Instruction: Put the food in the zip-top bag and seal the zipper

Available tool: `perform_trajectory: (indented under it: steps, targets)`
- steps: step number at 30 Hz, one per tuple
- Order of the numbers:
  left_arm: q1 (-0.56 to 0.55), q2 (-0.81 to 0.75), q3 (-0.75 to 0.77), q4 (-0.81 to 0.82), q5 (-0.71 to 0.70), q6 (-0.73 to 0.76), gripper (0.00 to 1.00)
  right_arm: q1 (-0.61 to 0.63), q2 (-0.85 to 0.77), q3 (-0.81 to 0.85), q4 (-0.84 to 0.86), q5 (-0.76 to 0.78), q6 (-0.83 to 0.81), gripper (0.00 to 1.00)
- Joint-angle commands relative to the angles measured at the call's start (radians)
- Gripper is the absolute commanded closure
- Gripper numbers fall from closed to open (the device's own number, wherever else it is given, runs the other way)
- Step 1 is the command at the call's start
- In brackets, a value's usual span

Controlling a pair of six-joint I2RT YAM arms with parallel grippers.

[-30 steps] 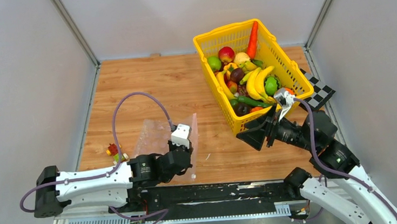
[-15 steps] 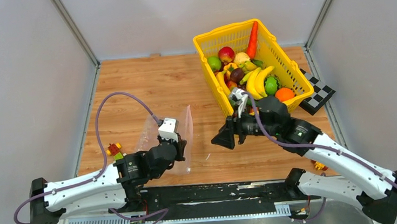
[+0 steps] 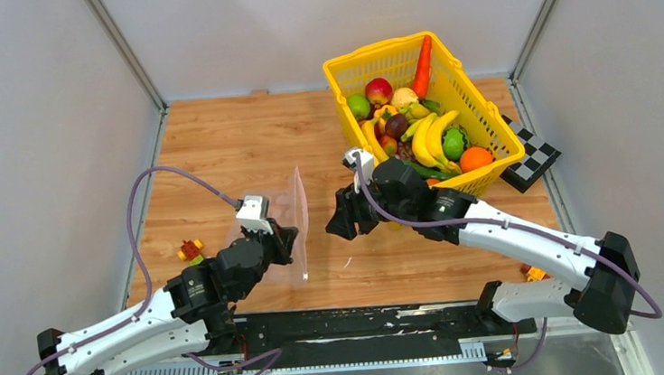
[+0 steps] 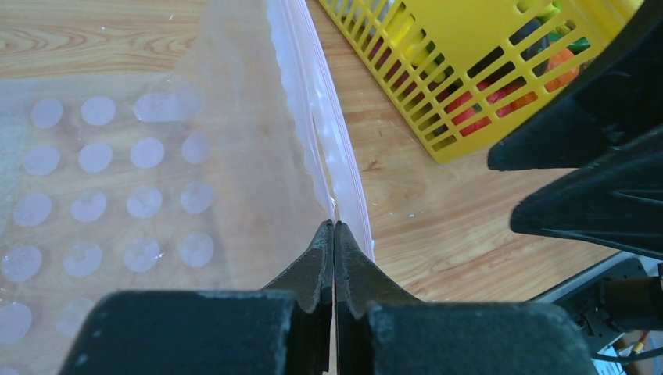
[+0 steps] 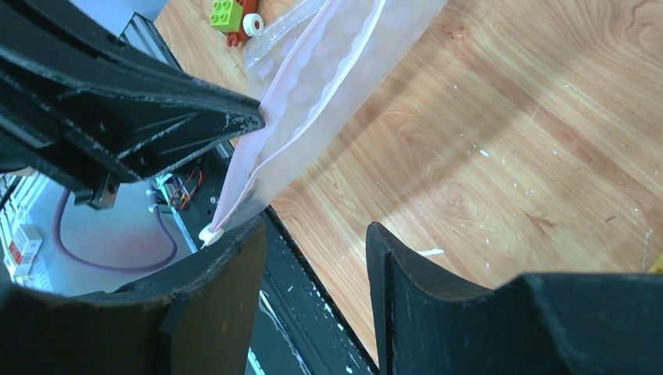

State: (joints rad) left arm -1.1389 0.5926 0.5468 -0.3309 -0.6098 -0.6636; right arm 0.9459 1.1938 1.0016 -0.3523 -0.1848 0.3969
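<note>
The left gripper [image 4: 334, 234] has its fingers pressed flat together on the top edge of the zip-top bag [image 4: 156, 156]. It pinches right at the zipper [image 4: 317, 117] and holds that edge up off the wooden table [image 3: 243, 141], so the clear film hangs down and back from it. From where I stand I can't tell whether it has one lip of the mouth or both layers. Just across from it, the right gripper [image 5: 314, 230] stands about half open with nothing between its fingers, and the near corner of the zipper strip is just beside one of them. All the food [image 3: 424, 139] I can see is piled in the yellow basket [image 3: 377, 50] at the far right. The bag looks empty, and a few toy bricks [image 3: 191, 251] lie by its left side. I'd say this is the step of getting the bag's mouth open, before any loading starts. The next move calls for the right fingers to close on the free lip alone and draw it away from the left.
</note>
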Motion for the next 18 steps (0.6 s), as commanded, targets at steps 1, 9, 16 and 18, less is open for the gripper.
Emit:
perform_trajectory:
  steps: [1, 9, 16, 18]
  targets:
    - [0.006, 0.005, 0.002, 0.034, 0.01, -0.008, 1.0, 0.001, 0.04, 0.007, 0.126, 0.019, 0.075, 0.5]
    - [0.007, 0.01, -0.007, 0.05, 0.025, -0.019, 1.0, 0.001, 0.211, 0.103, 0.179, 0.002, 0.129, 0.51]
    - [0.007, -0.024, -0.015, 0.016, 0.02, -0.034, 1.0, 0.001, 0.327, 0.14, 0.186, 0.052, 0.151, 0.57]
    - [0.007, -0.037, -0.02, 0.01, 0.01, -0.033, 1.0, 0.0, 0.355, 0.14, 0.223, 0.006, 0.153, 0.57]
